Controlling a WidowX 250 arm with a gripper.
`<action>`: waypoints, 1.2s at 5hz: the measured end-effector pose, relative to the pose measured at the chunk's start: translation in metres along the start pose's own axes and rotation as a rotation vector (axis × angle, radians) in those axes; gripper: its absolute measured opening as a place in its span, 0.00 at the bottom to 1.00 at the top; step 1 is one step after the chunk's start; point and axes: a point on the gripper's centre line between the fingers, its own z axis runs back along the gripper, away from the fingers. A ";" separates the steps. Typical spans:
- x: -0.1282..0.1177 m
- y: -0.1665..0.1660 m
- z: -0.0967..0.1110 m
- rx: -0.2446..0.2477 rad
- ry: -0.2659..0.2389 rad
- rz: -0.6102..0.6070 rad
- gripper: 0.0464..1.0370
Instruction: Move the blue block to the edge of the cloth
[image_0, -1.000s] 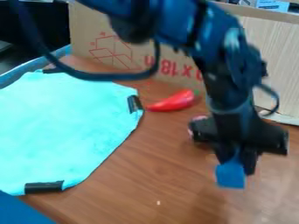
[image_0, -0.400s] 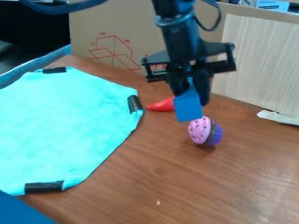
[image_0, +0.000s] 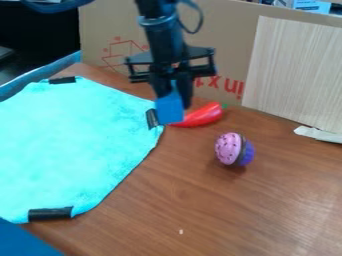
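Jaws closed on blue block (image_0: 169, 110), apparently aloft by right-hand edge of cloth (image_0: 70, 150); carry looks almost done; next: confirm alignment over edge, lower gently, release

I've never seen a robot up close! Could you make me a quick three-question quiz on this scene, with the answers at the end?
1. True or false: the gripper is holding the blue block.

2. Which of these is on the wooden table?
a) a spoon
b) a pink and purple toy cupcake
c) a cooking pot

3. Fill in the colour: the chili pepper near the turquoise cloth is ____.

Key: 1. True; 2. b; 3. red
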 end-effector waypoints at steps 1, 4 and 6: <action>0.011 0.028 -0.006 0.040 -0.005 -0.007 0.21; 0.037 0.073 -0.052 0.133 -0.010 0.076 0.21; 0.056 0.096 -0.060 0.145 -0.018 0.158 0.21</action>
